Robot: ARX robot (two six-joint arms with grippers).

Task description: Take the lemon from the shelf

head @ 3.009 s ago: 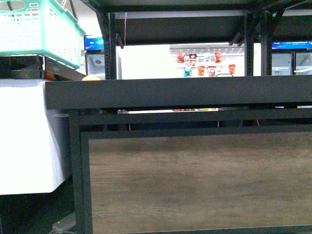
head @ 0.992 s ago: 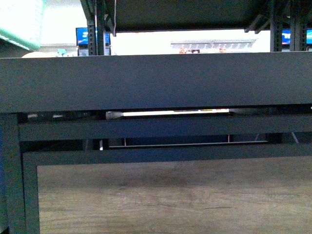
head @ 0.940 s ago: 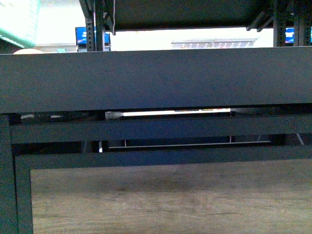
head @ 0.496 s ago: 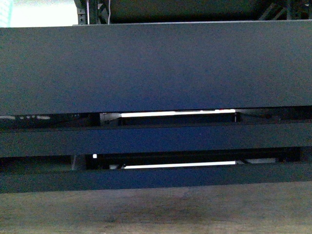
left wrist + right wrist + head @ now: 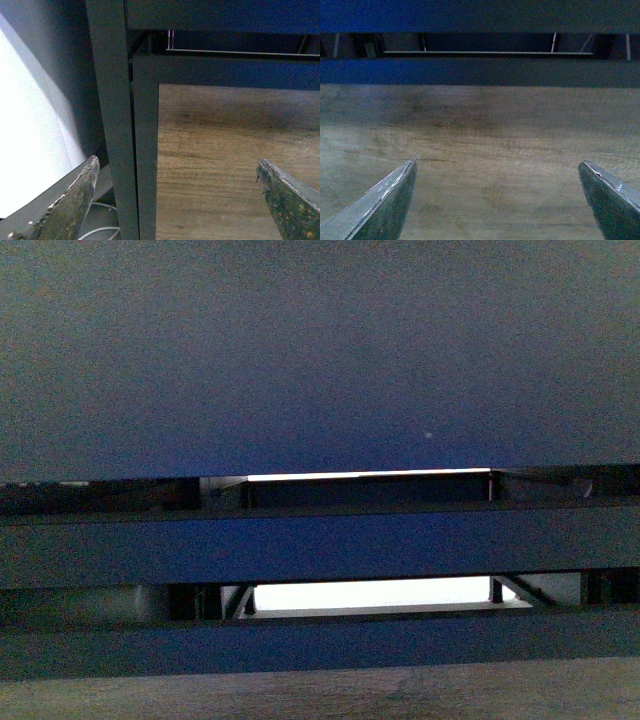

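The lemon is out of view in every frame. The shelf fills the front view: the dark front wall of a tray level (image 5: 320, 350) spans the top, with black crossbars (image 5: 320, 545) below it and a strip of brown wood-look panel (image 5: 320, 698) at the bottom. My left gripper (image 5: 176, 167) is open and empty, facing the shelf's black corner post (image 5: 117, 125) and wood-look panel (image 5: 225, 165). The right gripper (image 5: 497, 167) is also open, empty, and faces the wood-look panel (image 5: 485, 155) under a dark crossbar (image 5: 480, 71).
A white block (image 5: 30, 130) stands beside the shelf's corner post in the left wrist view, with white cables (image 5: 102, 232) on the floor near its base. Bright gaps (image 5: 370, 592) between the crossbars show light from behind the shelf.
The front view has closed in on the shelf: the tray's front wall has grown to fill the upper frame, the wood panel has dropped to the bottom edge, and the teal basket has left the view.
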